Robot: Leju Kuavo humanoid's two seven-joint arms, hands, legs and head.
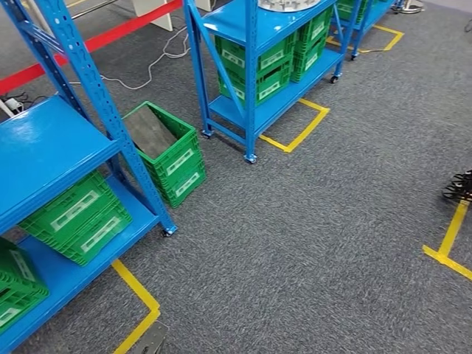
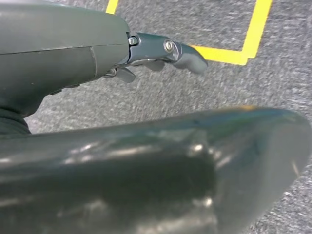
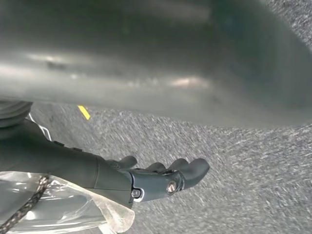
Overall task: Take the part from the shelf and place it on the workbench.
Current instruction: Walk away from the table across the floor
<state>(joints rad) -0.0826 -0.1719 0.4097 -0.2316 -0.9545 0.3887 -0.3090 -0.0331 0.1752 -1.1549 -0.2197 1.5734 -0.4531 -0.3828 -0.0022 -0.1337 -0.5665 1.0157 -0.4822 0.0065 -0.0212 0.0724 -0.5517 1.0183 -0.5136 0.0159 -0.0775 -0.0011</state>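
Left robot hand (image 2: 162, 51): fingers extended, empty, above carpet. Right robot hand (image 3: 162, 178): fingers apart, empty, clear plastic beside the wrist. Part: likely the metal piece (image 1: 289, 4) on the far shelf (image 1: 262, 29); nothing taken, bench not reached.

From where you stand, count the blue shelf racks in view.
3. One rack stands near left, one at top centre, and one is cut off at the top right edge. More may stand outside the frame.
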